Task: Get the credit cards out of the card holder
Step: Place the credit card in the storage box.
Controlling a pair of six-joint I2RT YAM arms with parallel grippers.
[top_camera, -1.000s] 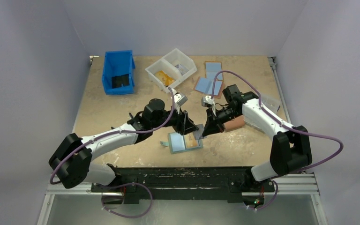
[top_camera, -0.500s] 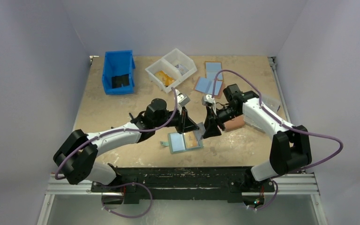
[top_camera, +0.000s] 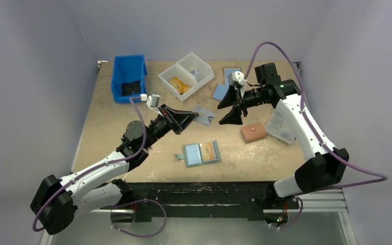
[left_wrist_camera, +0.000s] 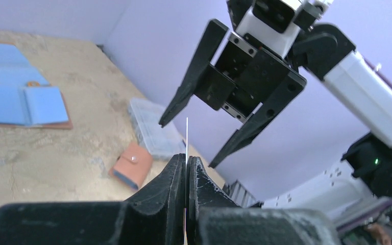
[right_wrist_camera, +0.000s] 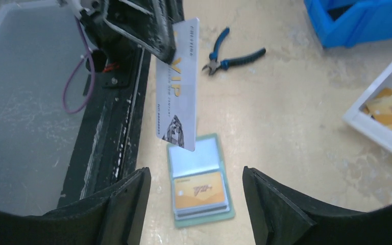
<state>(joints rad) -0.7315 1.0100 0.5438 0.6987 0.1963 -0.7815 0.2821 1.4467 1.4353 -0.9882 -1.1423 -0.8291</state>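
1. The small teal-green soft card holder [top_camera: 201, 153] lies folded open and flat on the sandy, scuffed counter [top_camera: 107, 127], toward 6 o'clock of its middle.
2. One glossy clear sleeve shows only pale lining. The sleeve on the 3 o'clock side shows a tan-orange plastic card [top_camera: 211, 151].
3. My left hand [top_camera: 194, 118] is pressed together, pinching a thin, rigid silver-grey card lettered "VIP" [right_wrist_camera: 177, 89] by one end, raised off the counter at 12 o'clock of the holder.
4. My right hand [top_camera: 219, 115] is spread wide at that card's 3 o'clock, apart from it.
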